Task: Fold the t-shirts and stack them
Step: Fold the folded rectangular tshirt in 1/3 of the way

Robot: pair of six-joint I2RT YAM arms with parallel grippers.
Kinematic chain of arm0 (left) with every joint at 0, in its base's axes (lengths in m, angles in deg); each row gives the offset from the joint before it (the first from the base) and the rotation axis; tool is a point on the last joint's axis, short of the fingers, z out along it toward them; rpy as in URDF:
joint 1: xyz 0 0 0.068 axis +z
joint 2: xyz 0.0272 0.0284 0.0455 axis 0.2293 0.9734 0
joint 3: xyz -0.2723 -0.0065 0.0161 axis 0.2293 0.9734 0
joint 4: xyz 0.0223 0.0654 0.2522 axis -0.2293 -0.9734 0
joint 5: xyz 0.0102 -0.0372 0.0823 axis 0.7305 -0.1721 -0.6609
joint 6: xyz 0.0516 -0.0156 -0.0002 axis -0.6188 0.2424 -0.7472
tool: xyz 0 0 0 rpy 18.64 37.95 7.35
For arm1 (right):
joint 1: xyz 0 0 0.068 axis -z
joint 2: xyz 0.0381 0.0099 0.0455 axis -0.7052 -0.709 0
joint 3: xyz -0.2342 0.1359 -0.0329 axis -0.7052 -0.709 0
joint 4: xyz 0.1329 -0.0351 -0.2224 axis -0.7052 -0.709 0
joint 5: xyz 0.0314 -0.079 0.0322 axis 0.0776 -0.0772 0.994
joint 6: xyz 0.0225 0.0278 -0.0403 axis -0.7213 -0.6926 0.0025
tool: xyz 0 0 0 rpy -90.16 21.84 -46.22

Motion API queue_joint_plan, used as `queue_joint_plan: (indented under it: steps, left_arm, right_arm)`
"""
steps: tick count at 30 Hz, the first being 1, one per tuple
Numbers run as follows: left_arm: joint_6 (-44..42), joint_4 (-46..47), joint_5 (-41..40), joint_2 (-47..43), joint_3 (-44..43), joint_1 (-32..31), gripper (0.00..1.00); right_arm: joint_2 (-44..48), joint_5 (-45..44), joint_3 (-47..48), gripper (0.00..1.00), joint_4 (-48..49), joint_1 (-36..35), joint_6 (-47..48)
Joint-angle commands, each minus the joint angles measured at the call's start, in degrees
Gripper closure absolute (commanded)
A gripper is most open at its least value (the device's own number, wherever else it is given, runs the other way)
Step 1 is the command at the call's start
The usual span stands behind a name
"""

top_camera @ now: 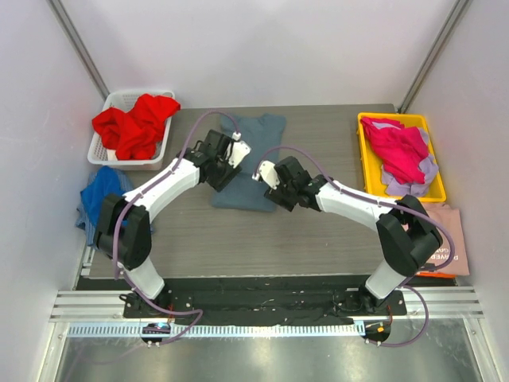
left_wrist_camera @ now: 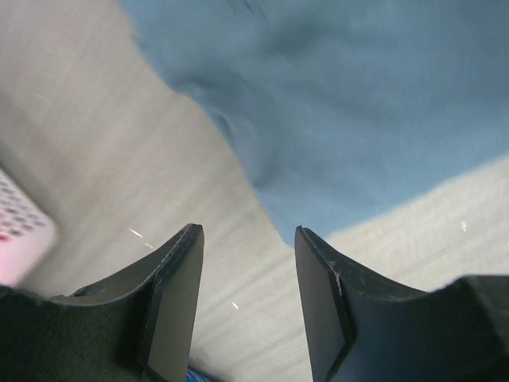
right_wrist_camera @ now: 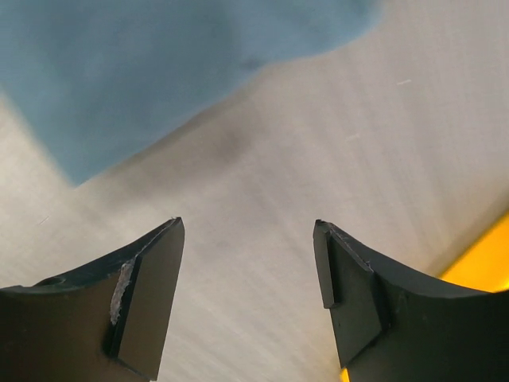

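The slate blue-grey t-shirt (top_camera: 253, 155) lies partly folded at the table's middle back. It also shows in the left wrist view (left_wrist_camera: 350, 103) and the right wrist view (right_wrist_camera: 143, 72). My left gripper (top_camera: 225, 163) (left_wrist_camera: 248, 231) is open and empty, low over the table at the shirt's left edge. My right gripper (top_camera: 277, 185) (right_wrist_camera: 248, 224) is open and empty at the shirt's right edge, over bare table. A red t-shirt (top_camera: 135, 123) lies heaped in a white basket (top_camera: 97, 147). A magenta t-shirt (top_camera: 400, 150) lies on a pale one (top_camera: 427, 169) in a yellow tray (top_camera: 364, 159). A royal blue t-shirt (top_camera: 99, 199) lies at the table's left edge.
The white basket stands at the back left and shows at the left of the left wrist view (left_wrist_camera: 20, 231). The yellow tray stands at the back right, its edge in the right wrist view (right_wrist_camera: 485, 263). A pale pink card (top_camera: 449, 239) lies at the right front. White walls close in on three sides.
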Motion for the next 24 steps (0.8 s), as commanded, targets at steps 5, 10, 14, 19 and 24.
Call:
queue_joint_plan:
  steps: [5, 10, 14, 19, 24]
  left_arm:
    - [0.4, -0.4, 3.8, -1.0, 1.1, 0.1, 0.46]
    - [-0.5, -0.2, 5.1, 4.8, -6.1, 0.0, 0.46]
    - [-1.4, -0.2, 6.0, 12.0, -12.4, 0.0, 0.47]
    - [-3.4, 2.2, 4.4, 19.3, -17.8, 0.1, 0.5]
    - [-5.1, 3.9, 2.4, 24.1, -21.1, 0.5, 0.5]
  right_arm:
    - [4.1, 1.9, -2.9, 0.27, 2.7, -2.0, -1.7]
    - [2.3, 0.0, -1.0, 0.28, 3.8, -1.9, -1.0]
    - [1.4, -0.3, 0.2, 0.28, 4.0, -2.0, -1.4]
    - [2.5, -0.3, -0.4, 0.29, 3.9, -2.0, -1.3]
    - [3.6, -0.3, -2.2, 0.3, 3.7, -2.0, -1.3]
